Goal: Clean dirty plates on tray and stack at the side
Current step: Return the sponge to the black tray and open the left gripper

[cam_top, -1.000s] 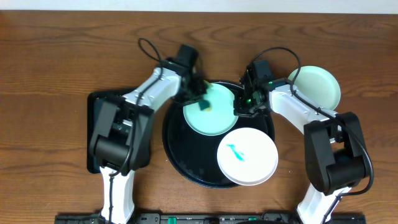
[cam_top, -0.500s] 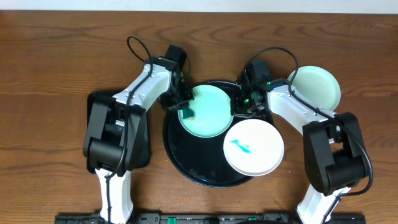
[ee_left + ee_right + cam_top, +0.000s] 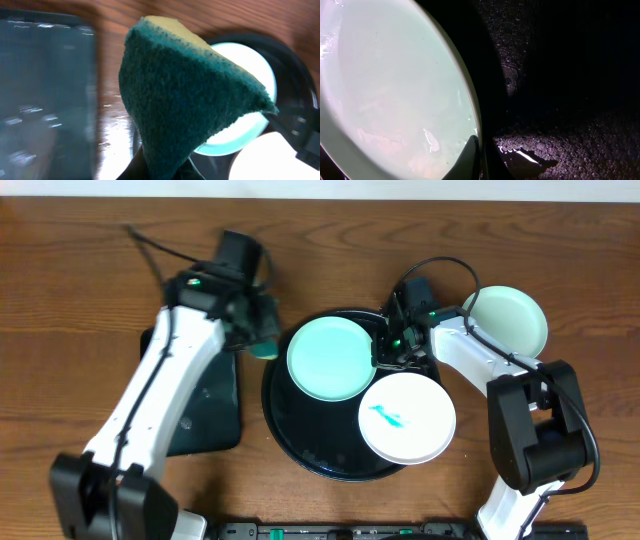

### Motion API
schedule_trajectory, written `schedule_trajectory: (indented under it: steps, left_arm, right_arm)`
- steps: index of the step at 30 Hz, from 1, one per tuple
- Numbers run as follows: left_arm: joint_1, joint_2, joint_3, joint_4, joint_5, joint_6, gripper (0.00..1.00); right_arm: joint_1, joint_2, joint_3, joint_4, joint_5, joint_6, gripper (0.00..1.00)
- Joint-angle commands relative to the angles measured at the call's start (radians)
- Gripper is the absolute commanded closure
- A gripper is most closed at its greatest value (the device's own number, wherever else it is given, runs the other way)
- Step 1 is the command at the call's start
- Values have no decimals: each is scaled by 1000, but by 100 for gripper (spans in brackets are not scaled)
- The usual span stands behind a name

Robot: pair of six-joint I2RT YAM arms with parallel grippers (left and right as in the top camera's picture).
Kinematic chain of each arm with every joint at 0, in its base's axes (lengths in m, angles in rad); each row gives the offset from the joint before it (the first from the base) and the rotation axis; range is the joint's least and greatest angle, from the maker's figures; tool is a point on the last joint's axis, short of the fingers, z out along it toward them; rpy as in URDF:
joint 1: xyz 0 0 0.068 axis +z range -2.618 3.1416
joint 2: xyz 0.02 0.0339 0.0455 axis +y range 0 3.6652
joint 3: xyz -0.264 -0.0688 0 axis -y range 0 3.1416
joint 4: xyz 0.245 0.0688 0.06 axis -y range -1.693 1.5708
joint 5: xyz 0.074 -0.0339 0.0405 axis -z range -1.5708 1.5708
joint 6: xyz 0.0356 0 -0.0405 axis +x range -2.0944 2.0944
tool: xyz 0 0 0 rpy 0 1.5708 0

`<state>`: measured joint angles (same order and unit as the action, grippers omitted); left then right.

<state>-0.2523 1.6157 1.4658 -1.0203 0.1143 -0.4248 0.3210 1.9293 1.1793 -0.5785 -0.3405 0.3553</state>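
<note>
Mint-green plate point(image 3: 330, 358), wiped clear of any smear, lies at the upper left of the round black tray point(image 3: 300, 452). Right claw point(image 3: 385, 350) is closed tight on that plate's right rim. White plate point(image 3: 407, 418) carries a teal smear point(image 3: 388, 416) and sits at the tray's lower right, overhanging the rim. Second mint-green plate point(image 3: 507, 320) rests on the bench point(image 3: 80, 300), right of the tray. Left claw point(image 3: 250, 320) is pinched narrow on a green-and-yellow sponge point(image 3: 190, 100), raised between the rectangular tray point(image 3: 210, 410) and the round one.
</note>
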Motion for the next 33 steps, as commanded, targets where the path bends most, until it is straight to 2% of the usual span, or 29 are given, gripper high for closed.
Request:
schedule_trajectory:
  steps: [1,5,13,22,23,25,27,29,33]
  left_arm:
    - [82,19,2,-42,-82,34,93]
    - [179,48,-36,-60,-82,51,93]
    - [325,190,-164,14,-78,49,93]
    - [341,319,-270,117,-78,46,93]
    - [341,322,-273,122,-78,47,87]
    - [341,326,-273,121,-78,47,66]
    - [341,319,-273,121,-77,48,55]
    - [341,297,-272,121,-77,51,51]
    - [340,175,-270,109,-77,50,49]
  right_arm:
    - [-1,15,-9,-13,48,-16,99]
    - [-1,15,-9,-13,48,-16,99]
    - [-1,15,-9,-14,48,-16,99]
    - [-1,15,-9,-16,48,-16,99]
    - [-1,15,-9,-17,48,-16,99]
    - [-1,15,-9,-19,48,-16,99]
    - [-1,15,-9,-20,48,-16,99]
    - [-1,15,-9,-20,47,-16,99]
    - [-1,15,-9,-19,43,-16,99]
